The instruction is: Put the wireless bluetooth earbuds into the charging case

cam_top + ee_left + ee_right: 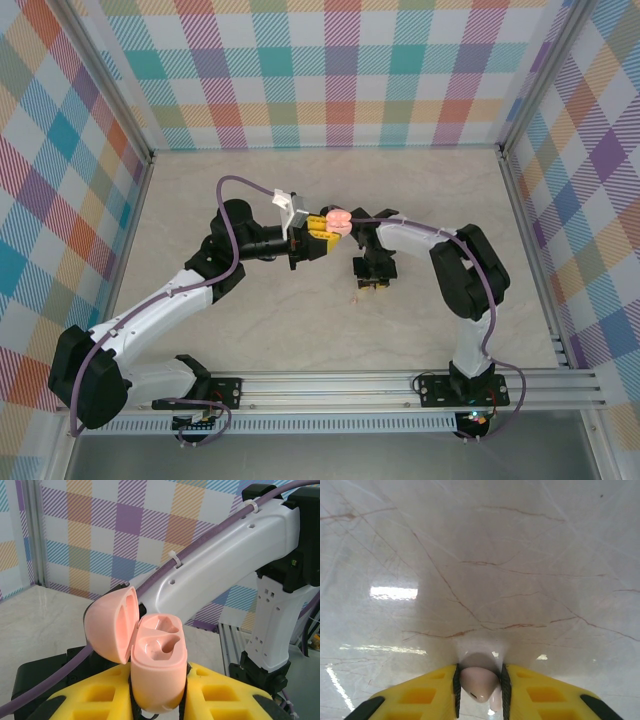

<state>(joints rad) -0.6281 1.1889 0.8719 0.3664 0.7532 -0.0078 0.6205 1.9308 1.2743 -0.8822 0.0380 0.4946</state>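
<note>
Left end effector (157, 695) clamps the open case (159, 655); right end effector's (479, 682) shallow pinch may squirt the rounded earbud (476, 679) away.

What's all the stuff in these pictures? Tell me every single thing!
charging case: one, pale pink, lid open, both wells empty, held up off the table
earbud: one, pale pink, down at the table
table: one, pale marble with brown veins, under everything
walls: three, colourful checks, around the table
cables: two, purple, one along each arm
arms: two, white and black, left arm and right arm, bolted at the near edge
left gripper: one, yellow fingers, shut on the charging case
right gripper: one, yellow fingers, pinching the earbud
</note>
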